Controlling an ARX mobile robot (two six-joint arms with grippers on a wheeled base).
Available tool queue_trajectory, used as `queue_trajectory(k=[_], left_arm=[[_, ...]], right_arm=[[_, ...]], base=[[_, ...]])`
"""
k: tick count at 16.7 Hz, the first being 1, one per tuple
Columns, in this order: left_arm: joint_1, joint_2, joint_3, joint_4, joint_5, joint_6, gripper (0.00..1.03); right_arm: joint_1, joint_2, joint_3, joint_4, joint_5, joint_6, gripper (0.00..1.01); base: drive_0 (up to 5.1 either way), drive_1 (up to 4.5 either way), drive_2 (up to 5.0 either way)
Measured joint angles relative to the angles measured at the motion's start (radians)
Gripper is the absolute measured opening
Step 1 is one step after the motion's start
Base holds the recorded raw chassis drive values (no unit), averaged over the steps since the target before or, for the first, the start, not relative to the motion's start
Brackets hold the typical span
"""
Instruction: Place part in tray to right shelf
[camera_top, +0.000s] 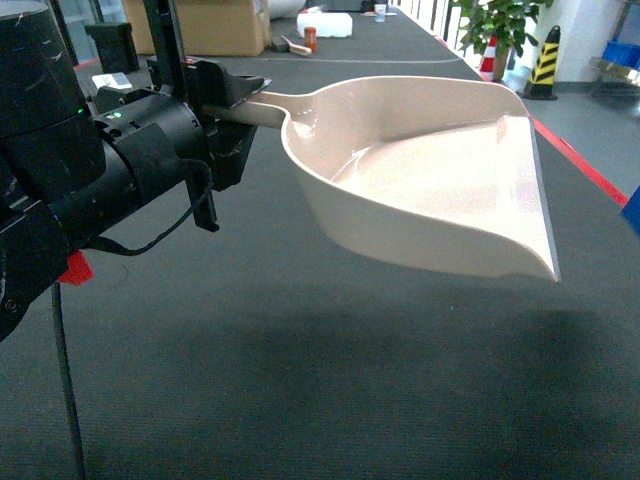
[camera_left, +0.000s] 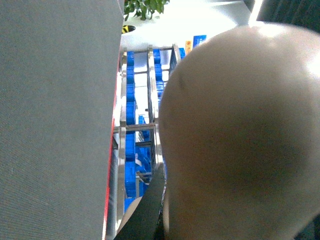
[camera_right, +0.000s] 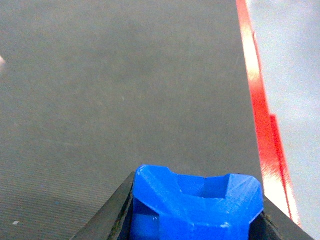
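My left gripper (camera_top: 235, 100) is shut on the long handle of the pale beige tray (camera_top: 430, 170), holding it level above the dark grey table top; its scoop shows nothing inside. The left wrist view is mostly filled by the tray's underside (camera_left: 240, 135), with one black finger (camera_left: 145, 215) against it. In the right wrist view the small bright-blue part (camera_right: 195, 205) sits between the black fingers (camera_right: 107, 217) of my right gripper (camera_right: 195, 212), which is shut on it. The right gripper is outside the head view. Steel racks with blue crates (camera_left: 134, 125) show far off; I cannot tell which is the right shelf.
The table top's red edge runs along the right, also seen as a red stripe (camera_right: 260, 115). At the back stand a cardboard box (camera_top: 205, 25), a white box (camera_top: 325, 24), a potted plant (camera_top: 500, 25) and a yellow-black bollard (camera_top: 545, 62).
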Motion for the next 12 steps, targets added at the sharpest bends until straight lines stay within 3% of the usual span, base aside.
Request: queue_trajectory(k=[3,5,6,7,8,9,10,11,12], left_arm=[[0.0,0.0,0.0,0.0,0.0,0.0,0.17],[-0.001,0.0,0.0,0.0,0.001,0.0,0.17],[-0.001,0.0,0.0,-0.001,0.0,0.0,0.17],[-0.001,0.0,0.0,0.0,0.0,0.0,0.17],[0.0,0.0,0.0,0.0,0.0,0.0,0.17],[0.0,0.0,0.0,0.0,0.001,0.0,0.17],[0.002,0.0,0.0,-0.002,-0.001,0.002,0.16],[0.0,0.0,0.0,-0.001,0.0,0.002,0.16],[0.0,0.0,0.0,-0.001,0.0,0.002,0.16]], right_arm=[[0.016,-0.117,-0.013,-0.026,-0.042,0.008,0.47],[0.085,-0.283,-0.011,-0.029,-0.124,0.088,0.47],[0.14,-0.34,-0.004,-0.023,-0.127,0.135,0.47],[0.241,-0.356,0.013,0.008,-0.084,0.199,0.47],[0.457,-0.186,0.018,0.037,0.07,0.279,0.47],[0.529,-0.064,0.008,0.197,0.148,0.275,0.65],[0.46,-0.193,-0.06,0.283,0.236,0.222,0.97],[0.335,-0.49,-0.197,0.471,0.298,0.072,0.98],[0.162,-0.677,-0.385,0.447,0.28,0.048,0.98]], base=[[0.0,0.0,0.0],[0.0,0.0,0.0],[0.0,0.0,0.0],[0.0,0.0,0.0],[0.0,0.0,0.0],[0.0,0.0,0.0],[0.0,0.0,0.0],[0.0,0.0,0.0],[0.0,0.0,0.0]])
